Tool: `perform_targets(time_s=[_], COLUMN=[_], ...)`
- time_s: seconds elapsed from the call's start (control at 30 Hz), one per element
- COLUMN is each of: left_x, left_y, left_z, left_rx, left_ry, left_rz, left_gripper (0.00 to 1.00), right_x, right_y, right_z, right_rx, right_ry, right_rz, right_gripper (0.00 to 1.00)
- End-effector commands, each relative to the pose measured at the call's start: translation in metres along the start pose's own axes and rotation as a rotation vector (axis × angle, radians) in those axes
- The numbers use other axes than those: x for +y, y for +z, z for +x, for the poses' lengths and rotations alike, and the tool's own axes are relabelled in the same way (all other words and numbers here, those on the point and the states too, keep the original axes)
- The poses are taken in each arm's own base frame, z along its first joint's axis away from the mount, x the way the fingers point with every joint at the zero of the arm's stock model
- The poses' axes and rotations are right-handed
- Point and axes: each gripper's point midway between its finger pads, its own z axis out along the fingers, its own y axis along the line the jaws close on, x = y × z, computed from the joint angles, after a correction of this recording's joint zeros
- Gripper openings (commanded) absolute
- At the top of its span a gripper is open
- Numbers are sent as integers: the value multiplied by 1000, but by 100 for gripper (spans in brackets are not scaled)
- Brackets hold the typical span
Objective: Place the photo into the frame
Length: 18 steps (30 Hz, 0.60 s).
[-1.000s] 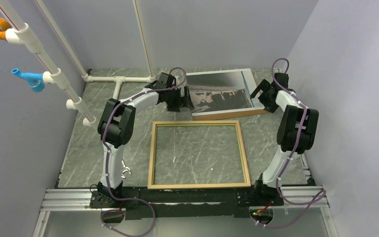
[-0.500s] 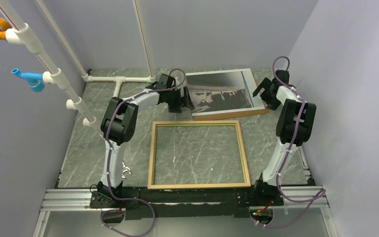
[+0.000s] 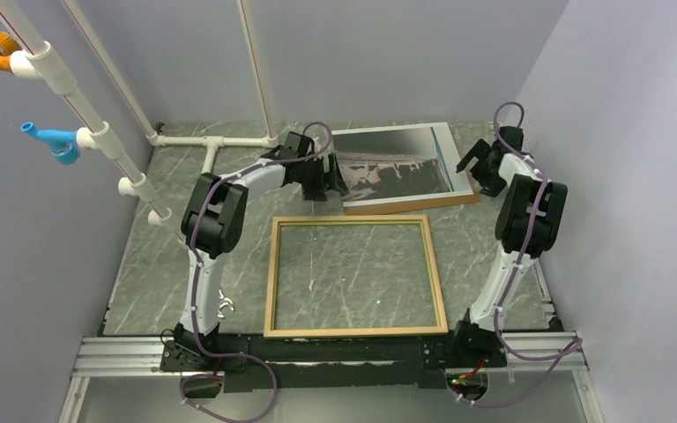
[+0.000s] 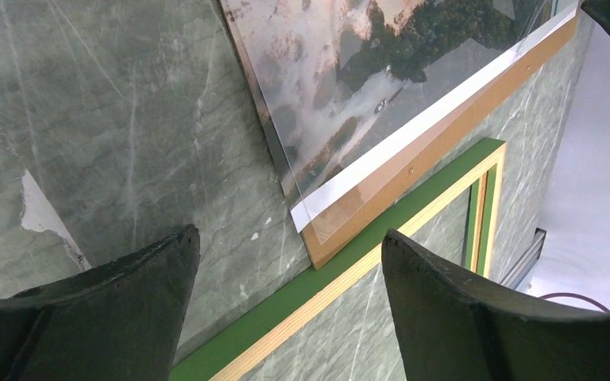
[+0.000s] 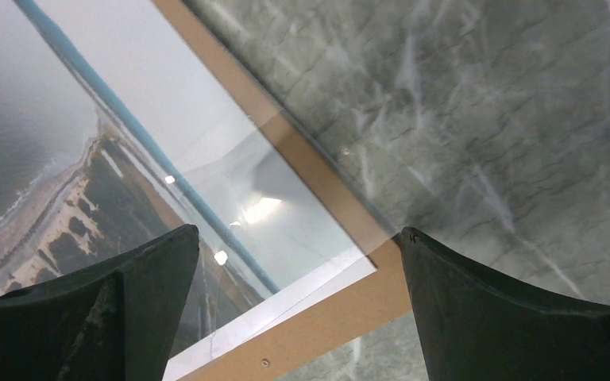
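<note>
**Photo lies far of the frame; both grippers spread, nothing held**

- The photo [image 3: 394, 164] lies picture-up on a brown backing board [image 3: 414, 204] at the far right of the table [image 3: 154, 256]. It is just beyond the far rail of the frame [image 3: 358, 220], which lies flat, centre-near.
- Left gripper [image 3: 328, 183] hovers at the photo's left edge and right gripper [image 3: 479, 169] at its right edge. Jaws stand wide on both, pinching nothing.
- Handling, as a guess: a thin, light, glossy print, kept stiff by the board under it. Best taken at two opposite margins, on the white border rather than the picture, and lifted level.
- The top view gives the layout only.
- The left wrist view shows the near-left corner of the photo [image 4: 365, 71], the board's edge [image 4: 413, 163] proud of it, and the frame's green face [image 4: 341, 274].
- The right wrist view shows the blue stripe, glare, and what looks like a clear sheet overhanging the board [image 5: 286, 143].
</note>
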Motion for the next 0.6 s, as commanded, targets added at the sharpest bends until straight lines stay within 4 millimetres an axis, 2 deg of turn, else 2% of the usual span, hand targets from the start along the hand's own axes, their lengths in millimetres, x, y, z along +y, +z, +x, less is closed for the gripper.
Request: perform_targets(time_s=[0.0, 0.17, 0.33, 0.43, 0.57], left_x=[-13, -12, -11, -10, -10], left_y=[2, 3, 5, 5, 5], left_z=[-11, -12, -12, -13, -15], left_rx=[-23, -21, -17, -17, -17], left_ry=[19, 20, 19, 16, 14], left_rz=[48, 43, 45, 45, 50], left_gripper=[87, 87, 87, 86, 86], right_x=[-14, -17, -15, -9, 4], right_y=[-2, 3, 18, 26, 27], right_z=[-20, -25, -21, -16, -10], right_rx=[-43, -43, -8, 23, 54], right_ry=[47, 60, 68, 98, 145], right_rz=[1, -4, -38, -121, -258], right_gripper=[100, 100, 100, 100, 100])
